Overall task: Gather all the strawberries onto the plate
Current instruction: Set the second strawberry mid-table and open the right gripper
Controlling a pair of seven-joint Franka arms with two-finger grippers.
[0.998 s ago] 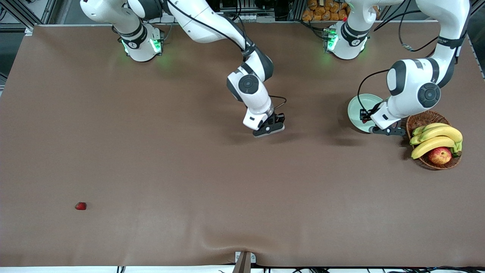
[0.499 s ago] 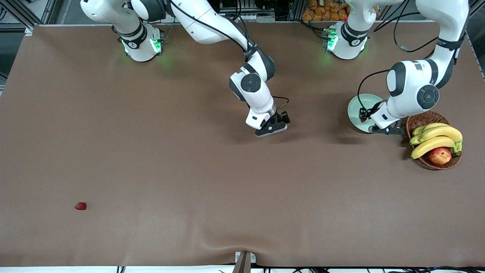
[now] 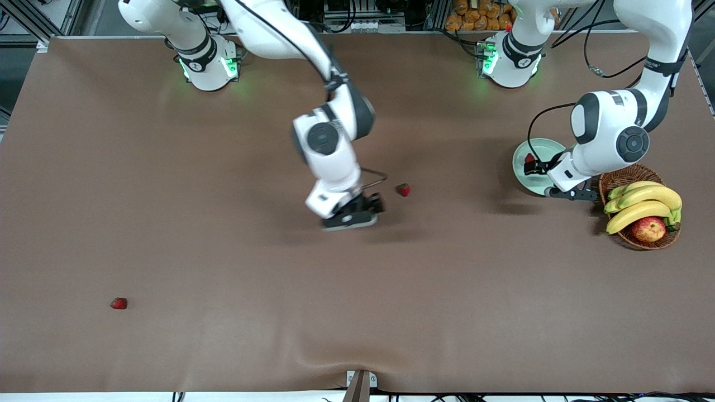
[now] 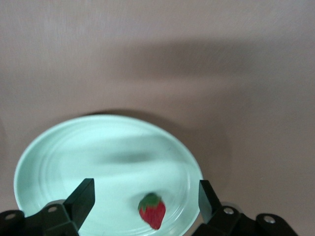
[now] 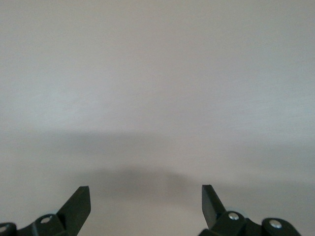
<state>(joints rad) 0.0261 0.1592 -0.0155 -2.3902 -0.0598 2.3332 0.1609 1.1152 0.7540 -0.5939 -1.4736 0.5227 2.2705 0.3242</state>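
Note:
The pale green plate (image 3: 540,148) lies near the left arm's end of the table, beside the basket. One strawberry (image 3: 529,158) lies on it; in the left wrist view this strawberry (image 4: 152,211) rests near the plate's rim (image 4: 59,147). My left gripper (image 3: 537,169) is open just above the plate, its jaws (image 4: 145,191) on either side of the berry and apart from it. A second strawberry (image 3: 403,190) lies mid-table. My right gripper (image 3: 362,211) is open and empty well above bare table beside it (image 5: 145,194). A third strawberry (image 3: 118,303) lies near the right arm's end, close to the front camera.
A brown wicker basket (image 3: 619,175) with bananas (image 3: 642,202) and a red-yellow apple (image 3: 648,229) stands next to the plate, nearer to the front camera. The brown tablecloth has a bulge at its front edge (image 3: 335,357).
My right arm has swung toward its own end of the table, uncovering the mid-table strawberry. The berry at my left gripper now lies free on the plate.

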